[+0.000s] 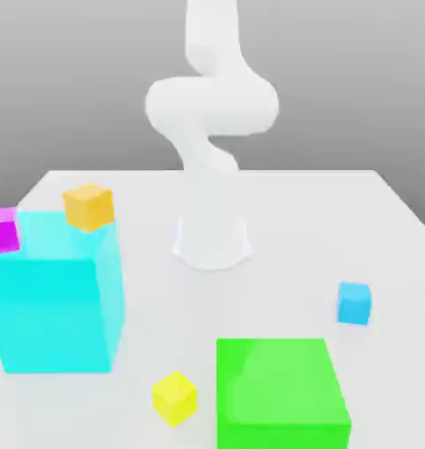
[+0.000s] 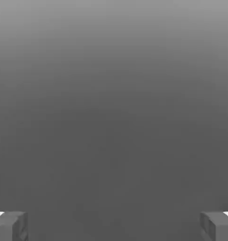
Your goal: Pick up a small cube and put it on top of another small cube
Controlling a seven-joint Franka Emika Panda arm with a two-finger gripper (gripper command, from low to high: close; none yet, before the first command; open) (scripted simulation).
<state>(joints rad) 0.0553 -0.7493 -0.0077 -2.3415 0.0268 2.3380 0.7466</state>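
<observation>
Grey backdrop, pale white table (image 1: 303, 219). Landmark = arm base (image 1: 212, 245), mid-table.

Nearest cam: big green block (image 1: 281, 395), in front of base & a bit to ext. view's right. Small yellow cube (image 1: 173, 397) just beside green block, on its ext.-view-left side, not touching.

Mid: small sky-blue cube (image 1: 354, 303), well to ext. view's right of base, slightly nearer cam, standing alone on tabletop, apart from green block.

Big cyan block (image 1: 58, 294) to ext. view's left of base. Small orange cube (image 1: 88, 207) at its far top corner; on it or behind it, can't tell. Magenta cube (image 1: 2, 230) at ext. view's left edge, by cyan block.

Far: white arm (image 1: 211, 105) rises from base, goes out of shot at top.

Hand view: gripper (image 2: 114, 226) w/ two grey fingertips (image 2: 12, 226) at opposite edges, jaws wide apart, nothing between, plain grey beyond.
</observation>
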